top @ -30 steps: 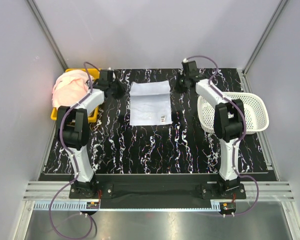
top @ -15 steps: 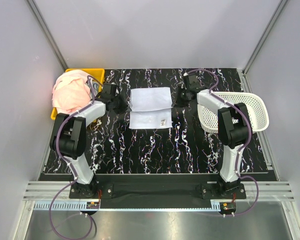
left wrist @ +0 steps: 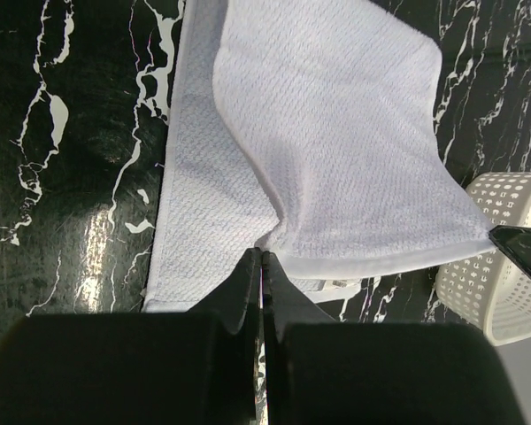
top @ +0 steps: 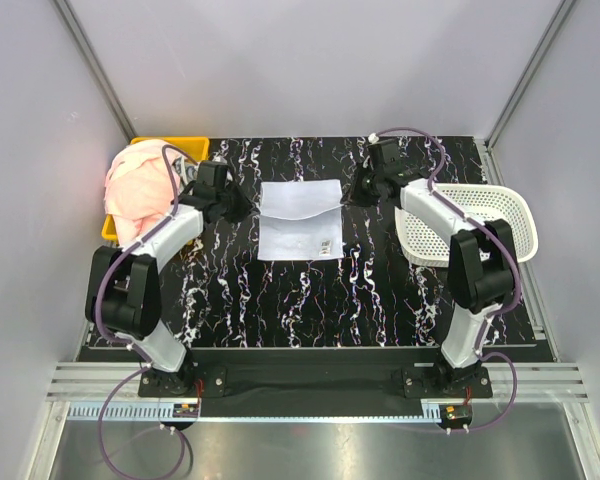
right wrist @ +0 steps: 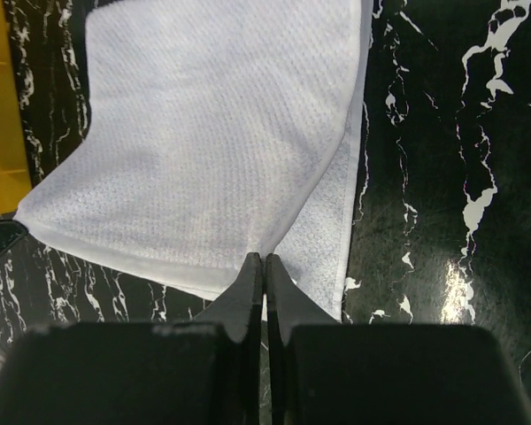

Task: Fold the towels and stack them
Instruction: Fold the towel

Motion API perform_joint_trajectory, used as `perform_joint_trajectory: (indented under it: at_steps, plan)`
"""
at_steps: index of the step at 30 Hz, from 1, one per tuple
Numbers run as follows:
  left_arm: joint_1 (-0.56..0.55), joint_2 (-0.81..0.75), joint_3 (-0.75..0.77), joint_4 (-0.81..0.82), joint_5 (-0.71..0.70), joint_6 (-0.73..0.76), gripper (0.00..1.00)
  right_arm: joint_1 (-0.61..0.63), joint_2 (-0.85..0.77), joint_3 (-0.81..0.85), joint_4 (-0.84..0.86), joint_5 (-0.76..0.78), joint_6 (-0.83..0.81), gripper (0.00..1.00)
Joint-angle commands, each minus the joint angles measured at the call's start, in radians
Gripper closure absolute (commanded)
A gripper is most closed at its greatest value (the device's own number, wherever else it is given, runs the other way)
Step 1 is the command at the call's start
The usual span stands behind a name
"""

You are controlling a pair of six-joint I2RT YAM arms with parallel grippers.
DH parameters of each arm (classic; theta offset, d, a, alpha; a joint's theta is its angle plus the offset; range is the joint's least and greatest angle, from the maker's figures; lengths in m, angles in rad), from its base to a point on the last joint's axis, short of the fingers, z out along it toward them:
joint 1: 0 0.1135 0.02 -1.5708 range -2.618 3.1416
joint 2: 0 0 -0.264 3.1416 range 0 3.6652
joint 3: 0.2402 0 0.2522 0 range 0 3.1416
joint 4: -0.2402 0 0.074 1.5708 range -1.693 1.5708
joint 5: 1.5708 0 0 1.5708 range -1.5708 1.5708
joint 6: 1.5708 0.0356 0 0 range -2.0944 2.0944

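Note:
A pale blue-white towel point(top: 300, 218) lies in the middle of the black marbled table, its far half lifted and folded toward the near edge. My left gripper point(top: 242, 207) is shut on the towel's left corner point(left wrist: 274, 237). My right gripper point(top: 352, 193) is shut on its right corner point(right wrist: 258, 252). Both hold the raised flap point(left wrist: 336, 133) over the lower layer point(right wrist: 332, 221). A heap of pink towels point(top: 140, 182) fills the yellow bin at the far left.
The yellow bin point(top: 187, 146) stands at the back left, close behind my left arm. A white mesh basket point(top: 480, 225) stands at the right, beside my right arm; it also shows in the left wrist view point(left wrist: 504, 283).
Both grippers have carried the towel's far edge up and toward the near side, so the flat towel is now folding over itself. The flap has come further down over the lower half.

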Motion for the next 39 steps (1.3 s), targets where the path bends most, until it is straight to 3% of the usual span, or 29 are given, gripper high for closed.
perform_joint_trajectory:
  at_steps: [1,19,29,39]
  plan:
    - [-0.003,-0.059,0.026,-0.013,-0.030,0.009,1.00,0.017,-0.081,0.011,-0.009,0.023,0.003,1.00]
    - [-0.038,-0.048,-0.167,0.060,-0.016,0.003,1.00,0.073,-0.054,-0.179,0.054,0.026,0.030,1.00]
    - [-0.044,-0.060,-0.163,0.048,-0.016,0.005,1.00,0.073,-0.054,-0.174,0.040,0.040,0.024,1.00]
    - [-0.046,-0.154,-0.153,-0.001,-0.022,0.011,1.00,0.074,-0.161,-0.165,-0.008,0.067,0.021,1.00]
